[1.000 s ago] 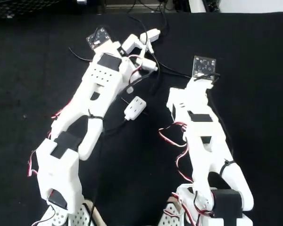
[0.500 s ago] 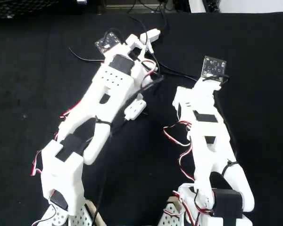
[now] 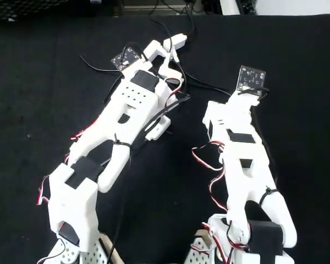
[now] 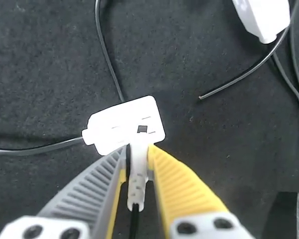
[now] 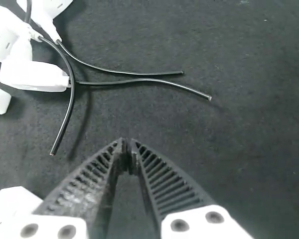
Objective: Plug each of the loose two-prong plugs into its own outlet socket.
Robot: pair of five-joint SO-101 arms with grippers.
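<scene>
Left tool (image 4: pixel 138 162) is clamped on a white two-prong plug (image 4: pixel 137 172), gripping its flat sides, cable trailing back between them. Plug nose touches the white outlet socket (image 4: pixel 124 126) right at the tool tips; can't tell if the prongs are seated. Right tool (image 5: pixel 125 154) is pinched closed on nothing over the tabletop (image 5: pixel 239 59), black wires (image 5: pixel 134 74) ahead of it. Plug looks light, hard and smooth: hold the body, not the cable. Socket looks light and unanchored and will likely slide when pushed, so brace it.
</scene>
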